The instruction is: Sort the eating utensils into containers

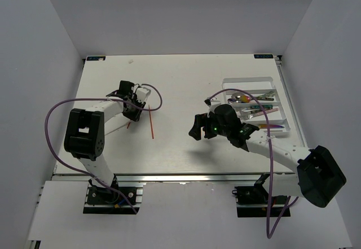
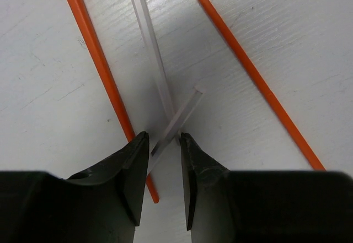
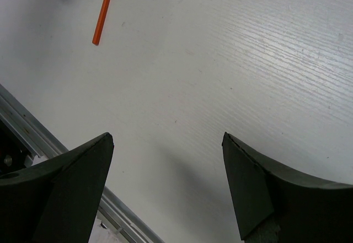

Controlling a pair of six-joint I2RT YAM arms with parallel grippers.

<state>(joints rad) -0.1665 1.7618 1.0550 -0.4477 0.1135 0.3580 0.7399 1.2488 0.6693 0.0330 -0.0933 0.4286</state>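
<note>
The white table point(image 1: 186, 85) carries a tray point(image 1: 248, 81) at far right. Left of centre lie red-orange chopsticks point(image 1: 151, 123) and white chopsticks point(image 2: 151, 39).

Bright, even overhead light, soft faint shadows on white table point(image 1: 180, 85). Wrist views: tabletop sharp, near fingers point(image 2: 124, 188) dark and slightly soft-edged; mild sheen on the grain.

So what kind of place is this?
Probably a robot testing booth: plain white walls box in a white table, two white-and-black robot arms stand at its near edge, and a white plastic cutlery tray sits on it.
</note>
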